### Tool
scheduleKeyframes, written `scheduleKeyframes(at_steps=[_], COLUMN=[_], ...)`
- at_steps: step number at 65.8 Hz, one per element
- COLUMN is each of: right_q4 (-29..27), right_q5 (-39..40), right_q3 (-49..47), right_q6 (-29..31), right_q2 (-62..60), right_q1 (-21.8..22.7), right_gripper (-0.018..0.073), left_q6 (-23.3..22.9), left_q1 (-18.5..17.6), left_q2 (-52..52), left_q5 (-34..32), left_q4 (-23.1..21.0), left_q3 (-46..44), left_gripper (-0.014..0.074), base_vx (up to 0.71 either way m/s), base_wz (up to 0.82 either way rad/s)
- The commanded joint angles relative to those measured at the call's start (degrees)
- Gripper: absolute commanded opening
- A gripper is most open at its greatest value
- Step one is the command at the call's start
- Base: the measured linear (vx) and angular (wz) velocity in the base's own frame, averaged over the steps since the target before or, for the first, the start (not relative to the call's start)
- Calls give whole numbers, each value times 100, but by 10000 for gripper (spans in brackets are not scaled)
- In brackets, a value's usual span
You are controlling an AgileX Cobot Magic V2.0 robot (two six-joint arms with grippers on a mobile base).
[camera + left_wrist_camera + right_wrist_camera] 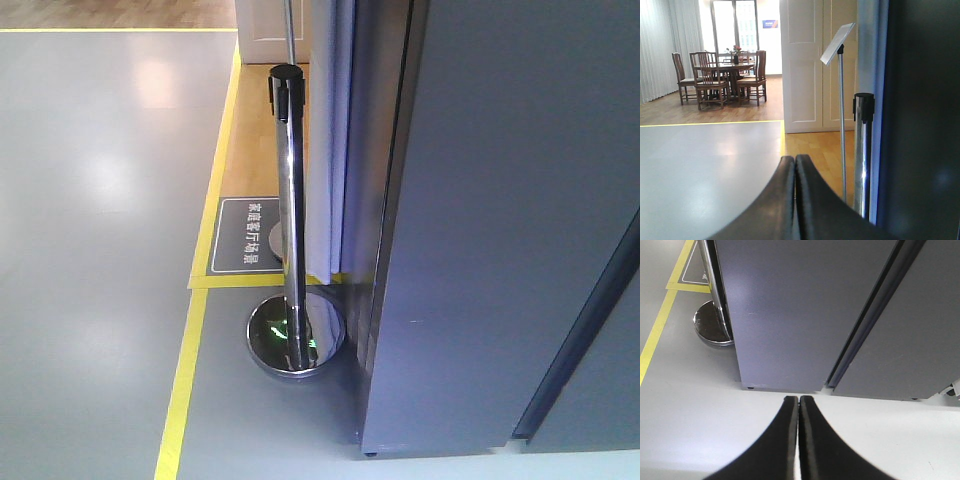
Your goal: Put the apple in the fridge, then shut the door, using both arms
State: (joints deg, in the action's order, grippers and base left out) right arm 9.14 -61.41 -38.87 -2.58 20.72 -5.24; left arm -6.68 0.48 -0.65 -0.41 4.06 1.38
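Exterior front-facing view shows the fridge (500, 220) as a tall dark-grey block filling the right side, its outer faces flush, with only a dark seam running diagonally at the lower right; no white interior or shelves show, so the door (480, 200) looks shut from here. A chrome stanchion post (290, 210) with a black cap stands on its round base just beside the fridge's left corner, on a grey floor (90, 250) edged with yellow tape. No apple, arm or end effector appears in this view. Left wrist-mounted view looks out past the left end effector (794, 165), whose two black fingers lie pressed together with nothing between them, toward a dining table with wooden chairs (725, 75), white doors, a sign stand (840, 100) and the stanchion beside the fridge's dark side. Right wrist-mounted view looks down on the fridge front, where the right end effector (798, 405) also has its fingers together and empty, near the foot of the closed grey panels. The apple is visible nowhere. Either it already sits inside behind the shut door and the task is essentially finished, or it is not yet fetched; the views cannot settle which.
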Motion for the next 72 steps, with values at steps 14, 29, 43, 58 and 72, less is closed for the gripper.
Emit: scheduleKeyframes(at_steps=[14,29,43,58,72], right_q4=[92,92,92,49,-311], right_q5=[337,337,337,999,3792], right_q3=[-139,-139,-139,219,2176], right_q6=[15,15,15,-61,-110], right_q2=[72,72,72,-285,-1296], right_q1=[-13,-13,-13,-12,-12], right_gripper=[-2,-2,-2,-2,-2], left_q6=[111,111,111,111,111], left_q1=[12,12,12,12,12], left_q2=[-88,-88,-88,-88,-88], left_q5=[-419,-419,-419,-419,-419], left_q4=[-149,-149,-149,-149,-149], left_q3=[164,164,164,164,164], left_gripper=[-6,-6,-6,-6,-6], base_vx=[0,0,0,0,0], base_wz=[0,0,0,0,0])
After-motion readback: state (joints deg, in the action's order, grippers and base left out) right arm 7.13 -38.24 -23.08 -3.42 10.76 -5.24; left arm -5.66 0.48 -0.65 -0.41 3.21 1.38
